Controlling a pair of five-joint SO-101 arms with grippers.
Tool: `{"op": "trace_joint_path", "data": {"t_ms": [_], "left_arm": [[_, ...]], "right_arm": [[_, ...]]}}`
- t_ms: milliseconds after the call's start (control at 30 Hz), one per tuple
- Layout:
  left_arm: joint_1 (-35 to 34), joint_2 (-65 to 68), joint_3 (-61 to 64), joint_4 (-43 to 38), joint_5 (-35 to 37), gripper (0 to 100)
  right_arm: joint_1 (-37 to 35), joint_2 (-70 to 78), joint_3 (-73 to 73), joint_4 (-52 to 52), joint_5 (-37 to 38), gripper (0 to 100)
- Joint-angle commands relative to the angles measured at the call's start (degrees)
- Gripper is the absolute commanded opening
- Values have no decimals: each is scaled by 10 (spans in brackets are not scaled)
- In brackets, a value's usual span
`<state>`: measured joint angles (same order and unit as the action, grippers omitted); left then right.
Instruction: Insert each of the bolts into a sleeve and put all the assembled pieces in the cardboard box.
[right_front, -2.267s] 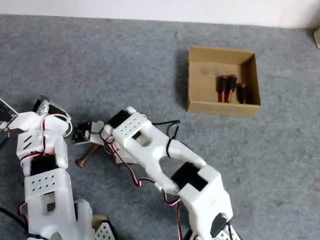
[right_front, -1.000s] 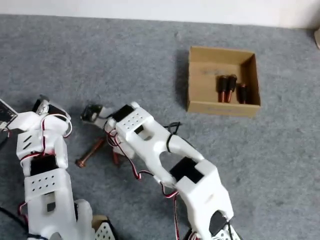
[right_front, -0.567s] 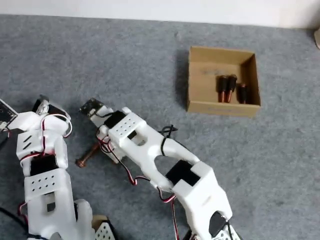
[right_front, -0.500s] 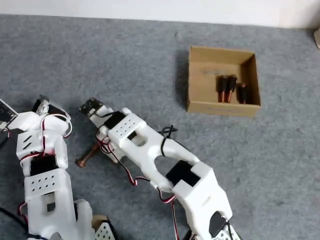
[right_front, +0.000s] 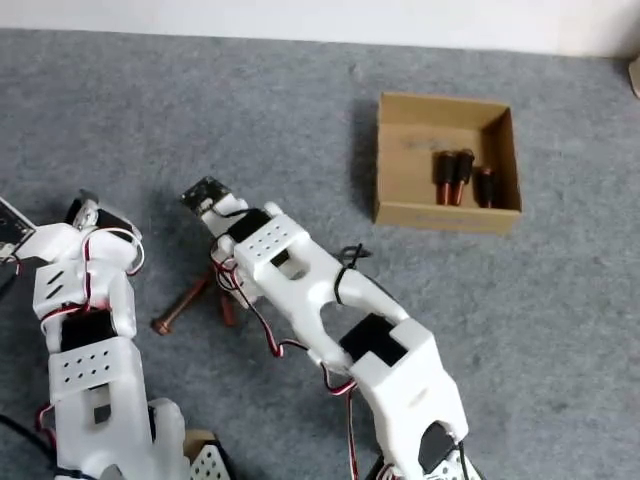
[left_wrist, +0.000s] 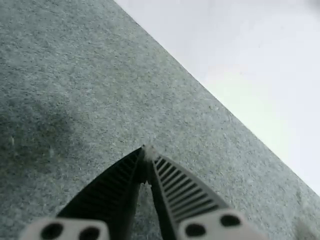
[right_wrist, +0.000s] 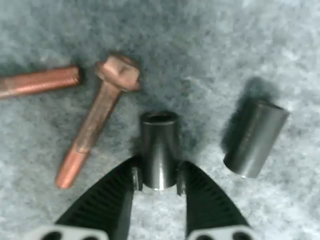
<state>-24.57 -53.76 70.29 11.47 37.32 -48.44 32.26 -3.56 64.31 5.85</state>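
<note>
the right jaws grip a dark sleeve (right_wrist: 159, 150) by its sides, both pads pressed against it, with its open end pointing away from the wrist. a second sleeve (right_wrist: 255, 145) lies near it but apart, tilted on the grey worktop (right_wrist: 210, 45). on the held sleeve's other side a hex-head bolt (right_wrist: 97, 125) lies slanted, its head close to the sleeve's open end without touching it. the shaft of another bolt (right_wrist: 37, 82) ends just short of that head. in the high view both bolts lie at about 8 o'clock from the middle of the worktop, between the left arm (right_front: 85, 320) and the right arm (right_front: 300, 290), partly under the right arm's wrist. the cardboard box (right_front: 400, 215) stands at about 2 o'clock from that wrist, well apart from it. it holds assembled pieces (right_front: 452, 175) lying close together toward its 3 o'clock wall. the left jaws are closed, tips touching, above the grey worktop near a white strip (left_wrist: 240, 50) along its edge.
</note>
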Motion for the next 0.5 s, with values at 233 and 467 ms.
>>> {"op": "trace_joint_path", "data": {"t_ms": [233,467], "left_arm": [[-2,-14,-33,3,4,6],[-1,-14,-33,3,4,6]], "right_arm": [[-4,21,-21,-23,2,28],[-4,22,-22,-40,-1,28]]}}
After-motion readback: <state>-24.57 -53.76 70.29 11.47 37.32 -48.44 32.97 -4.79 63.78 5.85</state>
